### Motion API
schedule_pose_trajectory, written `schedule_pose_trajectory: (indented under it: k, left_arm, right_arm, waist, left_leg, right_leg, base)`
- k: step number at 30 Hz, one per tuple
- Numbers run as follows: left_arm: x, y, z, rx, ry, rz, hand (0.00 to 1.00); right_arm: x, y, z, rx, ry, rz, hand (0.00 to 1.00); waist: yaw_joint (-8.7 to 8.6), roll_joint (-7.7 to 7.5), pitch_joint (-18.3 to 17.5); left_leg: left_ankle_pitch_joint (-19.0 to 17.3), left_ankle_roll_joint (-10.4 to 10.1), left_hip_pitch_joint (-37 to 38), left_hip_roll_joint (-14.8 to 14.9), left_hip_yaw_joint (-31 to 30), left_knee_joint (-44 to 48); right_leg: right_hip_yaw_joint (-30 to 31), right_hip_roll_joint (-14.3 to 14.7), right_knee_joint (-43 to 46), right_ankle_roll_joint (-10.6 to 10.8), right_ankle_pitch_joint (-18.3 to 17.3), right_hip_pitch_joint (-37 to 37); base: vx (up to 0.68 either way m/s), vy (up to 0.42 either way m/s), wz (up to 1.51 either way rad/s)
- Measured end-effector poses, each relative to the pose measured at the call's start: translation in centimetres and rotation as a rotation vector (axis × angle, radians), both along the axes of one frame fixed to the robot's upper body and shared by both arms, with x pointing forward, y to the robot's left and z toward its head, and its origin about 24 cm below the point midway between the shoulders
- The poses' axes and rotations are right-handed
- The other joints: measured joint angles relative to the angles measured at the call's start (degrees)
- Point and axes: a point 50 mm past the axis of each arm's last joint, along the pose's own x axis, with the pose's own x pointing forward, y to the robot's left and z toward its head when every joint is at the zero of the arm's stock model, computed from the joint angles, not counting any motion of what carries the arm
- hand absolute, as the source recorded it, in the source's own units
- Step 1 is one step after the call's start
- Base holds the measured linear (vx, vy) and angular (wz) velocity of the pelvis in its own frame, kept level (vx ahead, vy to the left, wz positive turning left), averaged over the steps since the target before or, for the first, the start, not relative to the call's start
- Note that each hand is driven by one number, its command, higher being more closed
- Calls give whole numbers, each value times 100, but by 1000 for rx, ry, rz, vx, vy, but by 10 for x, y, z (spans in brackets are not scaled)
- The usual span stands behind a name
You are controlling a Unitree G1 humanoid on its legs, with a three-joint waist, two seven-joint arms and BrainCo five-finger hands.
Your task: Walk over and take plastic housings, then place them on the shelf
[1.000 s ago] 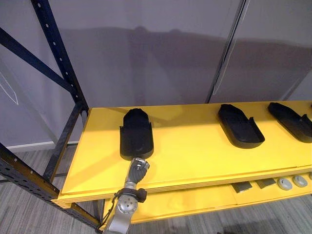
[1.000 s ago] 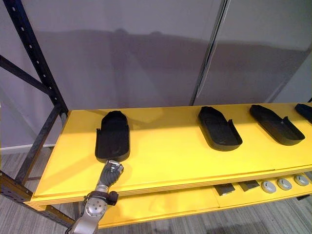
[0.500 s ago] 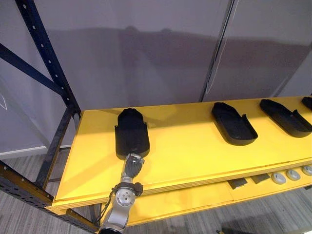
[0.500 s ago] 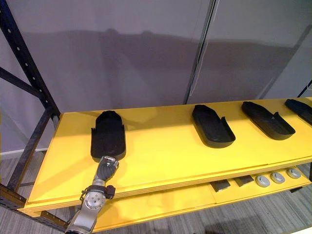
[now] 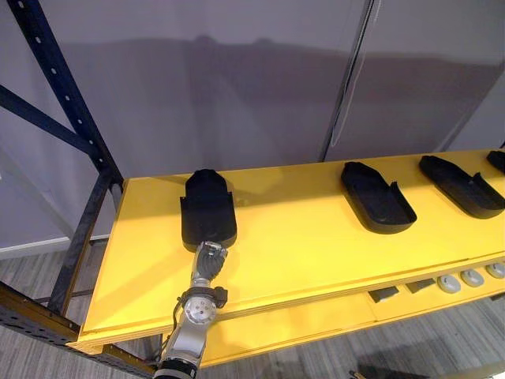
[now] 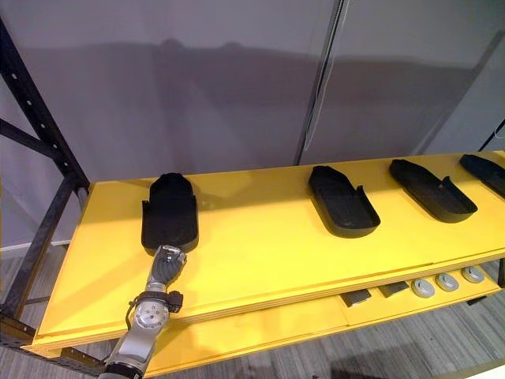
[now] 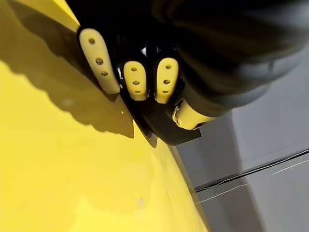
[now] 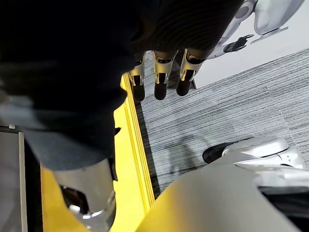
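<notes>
A: Step in hand? The leftmost housing (image 5: 207, 209) lies flat on the yellow shelf (image 5: 300, 245), toward its left end, open side up. The left hand (image 5: 207, 260) is at the housing's near end.

B: Placing, I judge, at the point of pushing it further onto the shelf. A second housing (image 5: 377, 197) and a third housing (image 5: 461, 185) lie further right on the same shelf, well apart from each other.

A: Fingers?

B: In the left wrist view the fingers (image 7: 135, 79) sit close together, curled in, their backs against the housing's near end. The thumb (image 7: 193, 115) is just beside them on the same dark edge. Reads as a push against that end wall, not a full wrap.

A: Right hand (image 8: 166, 72)?

B: It hangs beside the shelf's front edge above the grey floor (image 8: 217, 111), fingers relaxed and straight, holding nothing.

A: Next move?

B: Probably keep pushing the housing further onto the shelf.
</notes>
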Motion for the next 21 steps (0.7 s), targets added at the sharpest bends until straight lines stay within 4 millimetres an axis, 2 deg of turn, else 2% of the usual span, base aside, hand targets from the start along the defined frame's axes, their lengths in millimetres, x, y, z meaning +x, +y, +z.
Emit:
schedule_pose_trajectory:
  k: [12, 17, 19, 21]
  left_arm:
    - [-2, 2, 7, -11, -26, 13, 100]
    - [-14, 1, 41, -43, -173, 0, 100]
    - [-23, 1, 75, -73, -326, -26, 100]
    - [-31, 0, 100, -93, -453, -48, 100]
  right_arm:
    - [3, 0, 0, -3, -6, 8, 0]
    - [2, -1, 0, -4, -4, 8, 0]
    - [1, -3, 0, -9, 1, 8, 0]
    - [0, -3, 0, -10, 3, 8, 0]
  waist:
    - [-3, 0, 58]
    - [44, 7, 81]
    - [110, 5, 89]
    - [151, 7, 91]
  left_leg:
    - [-7, 5, 8, 0, 12, 0]
    - [-4, 6, -35, -4, -76, 2]
    - [-4, 6, -38, -5, -94, 3]
    - [-3, 8, -38, -11, -163, 2]
  right_leg:
    - [-2, -4, -1, -2, 2, 0]
    - [-118, -13, -5, -2, 1, 18]
    - [-110, -13, 8, -1, 0, 62]
    - [-125, -12, 51, 10, -11, 71]
  base:
    - [-19, 2, -1]
    - [4, -1, 10]
    - [9, -6, 4]
    - [-24, -6, 9]
